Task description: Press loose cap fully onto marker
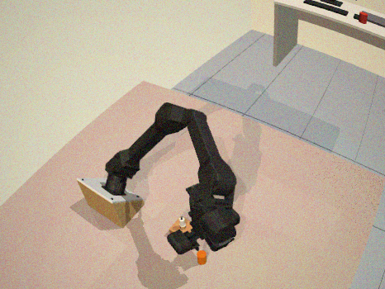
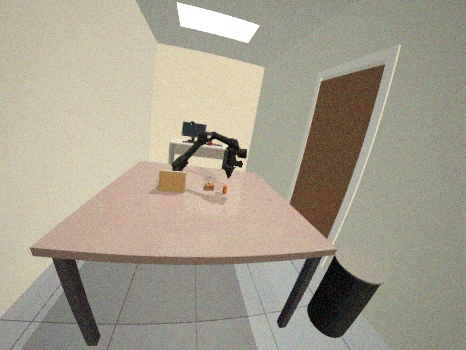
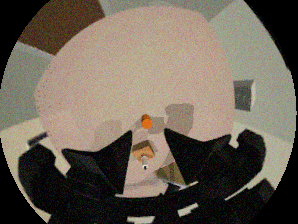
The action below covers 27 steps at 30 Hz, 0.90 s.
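The orange cap [image 1: 202, 258] [image 2: 225, 190] [image 3: 146, 123] stands on the table [image 1: 297, 206] [image 2: 175, 225] [image 3: 140, 60]. The white marker [image 1: 182, 222] [image 2: 210, 179] [image 3: 145, 163] stands upright in the wooden holder block [image 1: 175, 228] [image 2: 209, 187] [image 3: 142, 151], a short way from the cap. My gripper [image 2: 229, 175] [image 3: 148, 132] points down and is partly open, with nothing between its fingers. It hangs above the cap, which shows just beyond the gap between the fingertips in the wrist view. In the top view the wrist hides most of the fingers and part of the holder block.
The arm's base stands on a wooden block [image 1: 103, 206] [image 2: 172, 182] [image 3: 171, 174] on the far side of the holder block from the cap. A desk [image 1: 285, 37] with a red cup [image 1: 363, 17] stands away from the table. A black bin [image 2: 342, 300] stands on the floor.
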Available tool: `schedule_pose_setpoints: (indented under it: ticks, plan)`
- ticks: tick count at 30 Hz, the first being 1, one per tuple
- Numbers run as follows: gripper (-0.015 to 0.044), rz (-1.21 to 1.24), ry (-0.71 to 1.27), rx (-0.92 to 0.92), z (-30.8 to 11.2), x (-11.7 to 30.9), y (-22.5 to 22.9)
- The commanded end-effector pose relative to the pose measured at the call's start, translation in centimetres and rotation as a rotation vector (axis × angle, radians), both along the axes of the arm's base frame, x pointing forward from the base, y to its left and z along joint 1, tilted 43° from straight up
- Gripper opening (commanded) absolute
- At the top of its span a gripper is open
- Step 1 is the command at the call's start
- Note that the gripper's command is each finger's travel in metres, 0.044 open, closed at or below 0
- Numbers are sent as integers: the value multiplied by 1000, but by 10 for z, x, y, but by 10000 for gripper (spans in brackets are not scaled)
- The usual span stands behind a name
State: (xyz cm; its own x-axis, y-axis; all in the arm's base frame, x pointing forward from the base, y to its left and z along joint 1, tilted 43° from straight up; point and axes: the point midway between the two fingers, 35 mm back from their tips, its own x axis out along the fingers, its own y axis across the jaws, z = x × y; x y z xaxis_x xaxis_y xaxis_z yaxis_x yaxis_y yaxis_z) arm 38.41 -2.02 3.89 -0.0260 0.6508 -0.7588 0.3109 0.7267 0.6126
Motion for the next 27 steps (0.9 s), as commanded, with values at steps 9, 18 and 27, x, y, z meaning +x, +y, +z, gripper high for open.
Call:
schedule_pose_setpoints:
  ticks: [9,18,27]
  plan:
    - [242,-31,91,28,-28,-16,22]
    - [242,-32,92,29,-44,-19,38]
    - [242,-32,92,29,-53,-20,46]
